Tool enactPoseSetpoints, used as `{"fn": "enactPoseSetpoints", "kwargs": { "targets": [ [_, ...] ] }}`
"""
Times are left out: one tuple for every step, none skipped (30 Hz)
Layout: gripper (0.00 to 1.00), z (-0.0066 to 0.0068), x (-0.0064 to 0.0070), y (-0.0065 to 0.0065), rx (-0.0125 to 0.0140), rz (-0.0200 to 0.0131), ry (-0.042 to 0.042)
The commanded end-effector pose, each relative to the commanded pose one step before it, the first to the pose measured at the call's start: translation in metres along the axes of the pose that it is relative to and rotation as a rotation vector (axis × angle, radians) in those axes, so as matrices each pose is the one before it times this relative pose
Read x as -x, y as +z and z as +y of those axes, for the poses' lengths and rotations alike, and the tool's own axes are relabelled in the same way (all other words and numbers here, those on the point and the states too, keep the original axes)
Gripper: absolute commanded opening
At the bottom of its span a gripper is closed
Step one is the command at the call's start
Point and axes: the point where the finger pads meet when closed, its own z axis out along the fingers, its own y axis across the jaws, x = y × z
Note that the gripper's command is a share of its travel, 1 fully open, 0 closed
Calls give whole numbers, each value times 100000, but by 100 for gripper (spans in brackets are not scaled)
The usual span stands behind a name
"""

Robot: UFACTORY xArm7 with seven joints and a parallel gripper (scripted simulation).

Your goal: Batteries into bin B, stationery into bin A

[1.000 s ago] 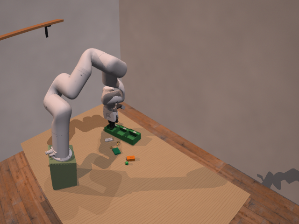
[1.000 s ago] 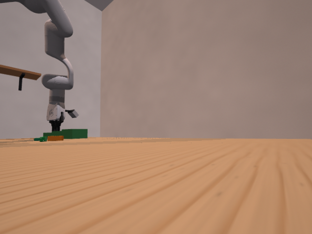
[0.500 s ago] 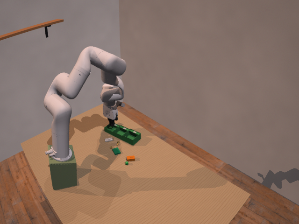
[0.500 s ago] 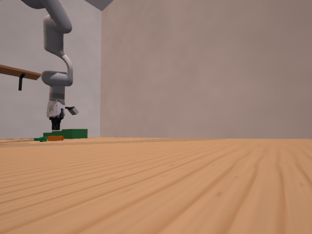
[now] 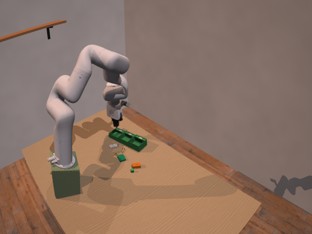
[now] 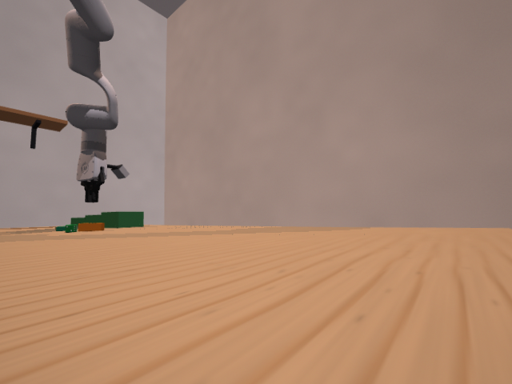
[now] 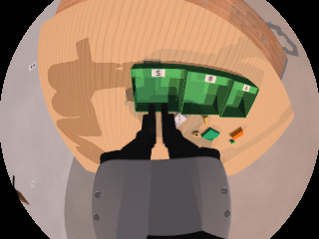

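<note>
1. The black two-fingered end effector (image 5: 116,124) hangs above the end compartment of the long green three-compartment plastic bin row (image 5: 127,139), the end nearest the tabletop's far corner. Its fingers stand narrow, nearly together, and no object shows between them, so I judge that it carries nothing.

2. In the wrist view the fingers point down at the compartment's near wall. Each compartment bears a small white label, and the letters can be read: S on the one nearest the fingers, B on the middle one and A on the one at the far end.

3. The loose things lie on the light wooden tabletop (image 5: 176,201) beside the bin row, on its side towards the near edge: a small white-and-grey flat card (image 5: 113,145), two tiny brass-coloured pieces (image 5: 123,149), a flat green square block (image 5: 121,157), an orange rectangular block (image 5: 136,165) and a small green chunk (image 5: 131,170). Which are batteries and which stationery cannot be settled at this size.

4. The step in hand looks like leaving the bin to fetch another item. To do it well:
   - rise enough for the fingertips to pass the bin walls before moving sideways, so the bins stay put;
   - spread the fingers before descending;
   - approach the chosen item from straight above, centred on it, with the fingers across its narrower side;
   - keep away from its close neighbours, since the small brass pieces would scatter at a nudge.
</note>
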Motion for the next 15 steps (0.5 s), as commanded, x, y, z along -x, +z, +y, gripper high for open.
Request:
{"fn": "enactPoseSetpoints", "kwargs": {
  "targets": [
    [7,-98,-338,-3427,-273,822,-56],
    [7,0,-3,-834,2,2,0],
    [7,0,-3,-834,2,2,0],
    [7,0,-3,-834,1,2,0],
    [7,0,0,0,0,0,0],
    [7,0,0,0,0,0,0],
    [7,0,-3,-835,0,2,1],
    [7,0,-3,-834,1,2,1],
    [7,0,-3,-834,1,2,1],
    [7,0,-3,-834,1,2,1],
    [7,0,-2,-835,1,2,1],
    [7,0,-2,-835,0,2,1],
    [7,0,-2,-800,0,2,1],
    [7,0,0,0,-1,0,0],
    [7,-4,1,8,0,2,1]
  ]
}}
